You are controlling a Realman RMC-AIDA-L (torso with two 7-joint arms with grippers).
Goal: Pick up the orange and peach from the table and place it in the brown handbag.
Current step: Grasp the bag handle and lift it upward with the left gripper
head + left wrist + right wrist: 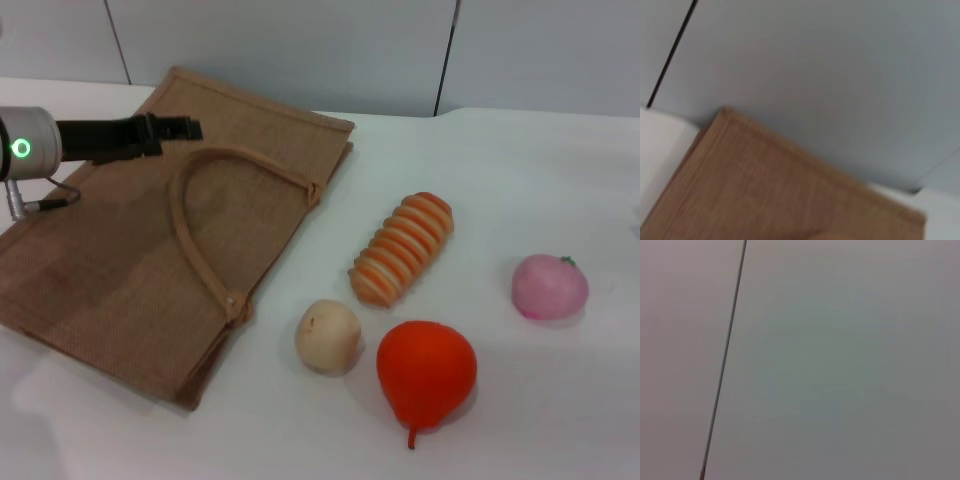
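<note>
The brown handbag [120,250] lies flat on the left of the table, its strap handle [205,225] looped on top. Its far corner shows in the left wrist view [765,190]. My left gripper [175,130] hovers over the bag's far part, pointing right. The orange [425,372] sits near the front, right of centre, with its pointed stem toward me. The peach [549,287] sits farther right on the table. Both fruits are apart from the bag. My right gripper is out of view; its wrist view shows only a grey wall.
A ribbed orange-and-cream striped piece [402,248] lies between the bag and the peach. A pale beige ball [328,336] sits just left of the orange, near the bag's front corner. A grey panelled wall [350,50] stands behind the white table [520,180].
</note>
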